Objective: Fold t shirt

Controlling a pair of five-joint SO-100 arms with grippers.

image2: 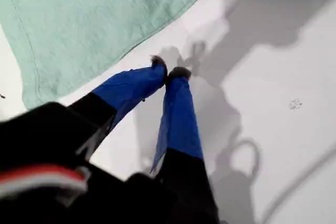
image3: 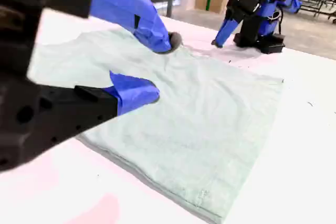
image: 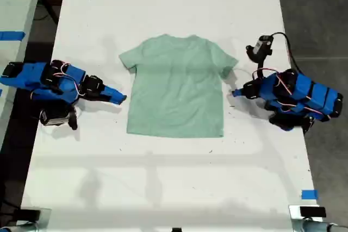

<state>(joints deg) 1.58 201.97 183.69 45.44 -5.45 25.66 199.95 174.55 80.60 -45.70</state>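
The t shirt (image: 176,88) is seen spread flat, unfolded, mid-bench (image: 163,177). My first gripper (image2: 169,70), fingers closed on nothing, rests on bare bench just beside the shirt's sleeve side. My second gripper (image3: 157,69) is held with fingers partly open, empty, over the shirt.

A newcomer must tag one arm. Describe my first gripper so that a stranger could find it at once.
On the white table, find the pale mint t shirt lying flat in the middle. My first gripper is the blue one at the shirt's edge on the exterior view's right, just below the sleeve. Unlike my second gripper across the shirt, whose jaws are partly open, its tips are shut together and empty.
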